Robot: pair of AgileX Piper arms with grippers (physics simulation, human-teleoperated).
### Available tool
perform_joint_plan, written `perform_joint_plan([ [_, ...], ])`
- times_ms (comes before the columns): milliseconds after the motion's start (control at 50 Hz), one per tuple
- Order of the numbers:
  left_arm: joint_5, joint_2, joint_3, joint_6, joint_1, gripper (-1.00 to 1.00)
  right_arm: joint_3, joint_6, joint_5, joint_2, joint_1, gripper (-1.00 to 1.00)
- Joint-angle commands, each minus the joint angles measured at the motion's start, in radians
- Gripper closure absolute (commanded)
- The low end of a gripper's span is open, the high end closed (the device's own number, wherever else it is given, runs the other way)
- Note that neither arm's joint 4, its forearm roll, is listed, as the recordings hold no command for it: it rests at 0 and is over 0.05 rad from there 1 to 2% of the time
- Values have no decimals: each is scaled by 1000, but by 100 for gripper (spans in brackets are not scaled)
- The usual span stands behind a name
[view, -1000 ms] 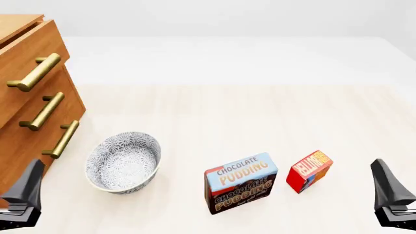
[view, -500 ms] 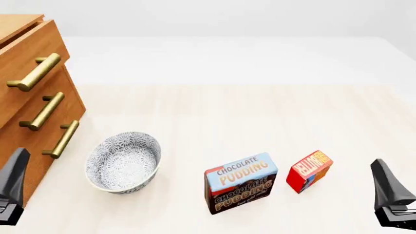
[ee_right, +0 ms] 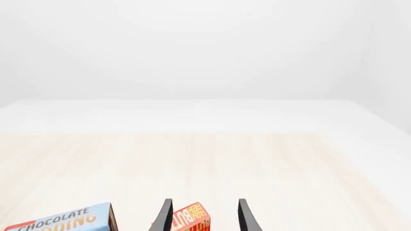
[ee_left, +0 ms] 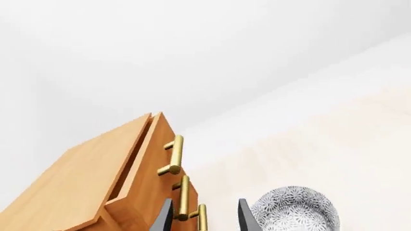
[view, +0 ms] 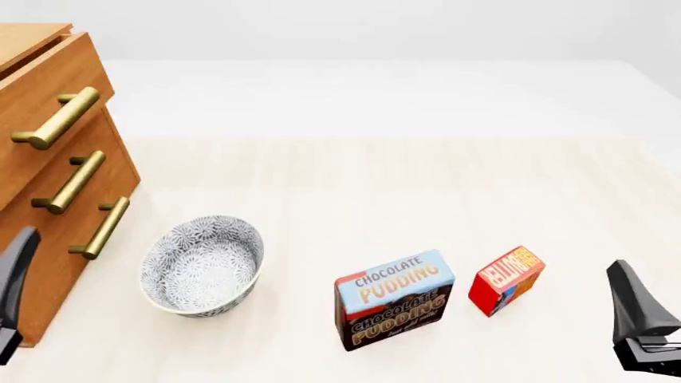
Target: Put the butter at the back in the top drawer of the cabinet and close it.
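Note:
The butter (view: 506,279), a small red box, stands on the table right of the Chocolate Pudding box (view: 394,299). At the far left is the cabinet (view: 32,207). Its top drawer (view: 48,80) stands slightly ajar, with its brass handle (view: 59,118) in plain view. My left gripper (view: 13,283) is at the left edge in front of the cabinet, open and empty. In the left wrist view its fingers (ee_left: 163,219) point at the drawer handles (ee_left: 173,155). My right gripper (view: 636,319) hangs open, right of the butter (ee_right: 191,219) and nearer to me.
A patterned grey bowl (view: 202,263) sits between the cabinet and the pudding box (ee_right: 64,221), close to the lowest handle (view: 101,227). The light wooden table (view: 372,183) runs back to a white far edge.
My left gripper has slid left toward the cabinet, now mostly out of the front view. The right gripper, boxes and bowl have not moved.

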Motion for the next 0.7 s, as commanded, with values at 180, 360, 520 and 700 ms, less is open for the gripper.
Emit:
perform_joint_plan([
  [180,21,114,-107,188,-58,-100,0,0,0,0,0,-100],
  [360,6,116,-94,314,-66,-100,0,0,0,0,0,-100],
  [520,-37,148,-80,382,-69,-100,0,0,0,0,0,-100],
  [700,-88,207,-59,456,-64,-100,0,0,0,0,0,-100],
])
